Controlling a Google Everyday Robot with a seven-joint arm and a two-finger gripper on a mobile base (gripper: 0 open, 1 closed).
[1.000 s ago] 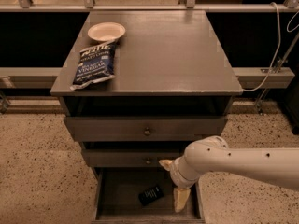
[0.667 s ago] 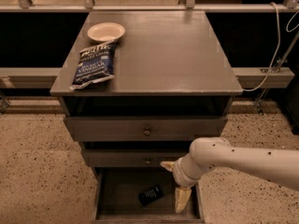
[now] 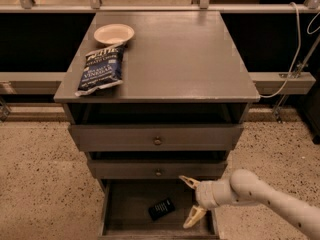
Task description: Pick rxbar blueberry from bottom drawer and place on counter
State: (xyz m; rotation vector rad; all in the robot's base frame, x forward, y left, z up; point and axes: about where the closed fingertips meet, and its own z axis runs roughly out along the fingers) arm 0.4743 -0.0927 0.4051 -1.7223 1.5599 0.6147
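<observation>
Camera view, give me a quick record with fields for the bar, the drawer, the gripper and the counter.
rxbar blueberry: lying flat on the drawer floor, not held
bottom drawer: pulled open
gripper: open, over the drawer's right side, right of the bar and apart from it
counter: holds a blue chip bag and a pale bowl on the picture's left
</observation>
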